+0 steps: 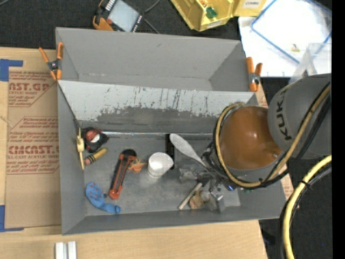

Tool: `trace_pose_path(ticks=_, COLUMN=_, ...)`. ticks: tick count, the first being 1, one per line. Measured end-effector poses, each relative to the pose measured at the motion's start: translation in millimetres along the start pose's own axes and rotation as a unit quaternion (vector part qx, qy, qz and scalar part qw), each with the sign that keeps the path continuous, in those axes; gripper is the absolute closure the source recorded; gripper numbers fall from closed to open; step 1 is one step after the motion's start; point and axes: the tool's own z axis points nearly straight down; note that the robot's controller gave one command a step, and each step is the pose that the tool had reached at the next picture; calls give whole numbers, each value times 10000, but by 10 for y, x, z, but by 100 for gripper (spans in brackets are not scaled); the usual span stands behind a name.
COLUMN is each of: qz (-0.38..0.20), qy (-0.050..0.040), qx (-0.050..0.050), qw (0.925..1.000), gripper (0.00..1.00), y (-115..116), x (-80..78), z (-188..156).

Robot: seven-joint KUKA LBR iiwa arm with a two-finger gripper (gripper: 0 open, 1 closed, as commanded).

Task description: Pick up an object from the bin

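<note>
Thin tan stick (188, 199) lying slantwise amid small clutter, near-right floor of bin (135, 58)

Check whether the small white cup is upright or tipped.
Upright: the white cup stands on end, its round top facing up.

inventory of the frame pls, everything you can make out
bin: 1, grey, centre
cup: 1, white, middle of the floor
cutter: 1, orange-red and black, left of the cup
spoon-like piece: 1, white, right of the cup
soft scrap: 1, blue, front-left corner
round toy: 1, red, black and white, by the left wall
marker: 1, yellow-orange, just in front of the toy
stick: 1, tan, front right, beside the gripper
boxes: 2, yellow, outside, top
arm: 1, orange cover, from the right
gripper: 1, dark, low over the front-right floor
</note>
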Motion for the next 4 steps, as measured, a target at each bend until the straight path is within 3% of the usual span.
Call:
trace_pose_path(ticks=1, qz=174, qy=23, qx=-6, qw=9998, gripper=0, y=81, x=-65, z=-767)
trace_pose_path(ticks=2, qz=-788, qy=19, qx=-19, qw=9969, gripper=0, y=-70, x=77, z=-262)
trace_pose_path(ticks=3, qz=-1945, qy=12, qx=-10, qw=9809, gripper=0, y=-350, x=77, z=34)
trace_pose_path(ticks=4, qz=-2372, qy=-29, qx=-5, qw=9714, gripper=100, y=8, x=20, z=20)
